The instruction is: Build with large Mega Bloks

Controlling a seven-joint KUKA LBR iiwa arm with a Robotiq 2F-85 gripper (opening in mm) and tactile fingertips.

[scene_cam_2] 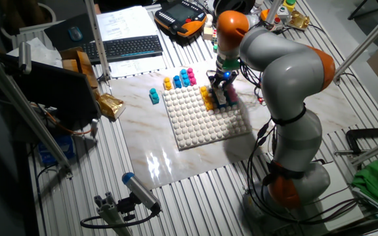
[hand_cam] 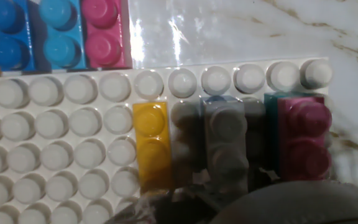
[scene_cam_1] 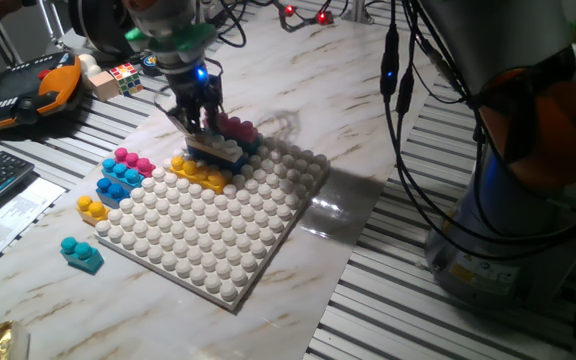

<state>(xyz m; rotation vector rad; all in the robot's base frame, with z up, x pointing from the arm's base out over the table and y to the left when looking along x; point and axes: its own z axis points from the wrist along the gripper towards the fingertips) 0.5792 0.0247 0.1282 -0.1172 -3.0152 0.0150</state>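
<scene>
Bricks: light rigid plastic, smooth-sided; grip grey brick [hand_cam: 225,146] beside yellow brick [hand_cam: 151,146] across long flanks; jaws' state unclear.

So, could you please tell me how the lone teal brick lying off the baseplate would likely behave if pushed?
The teal brick looks like rigid, hollow plastic, so probably light and stiff. It rests flat on the smooth marble tabletop, so a push would likely slide it rather than tip or roll it.

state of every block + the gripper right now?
gripper: down over the blocks at the baseplate's far edge, open or shut unclear
white block: under the gripper, on the stack
yellow block: seated on the baseplate
pink block: on a teal block on the baseplate, beside the gripper
other teal block: loose on the table, off the baseplate
</scene>
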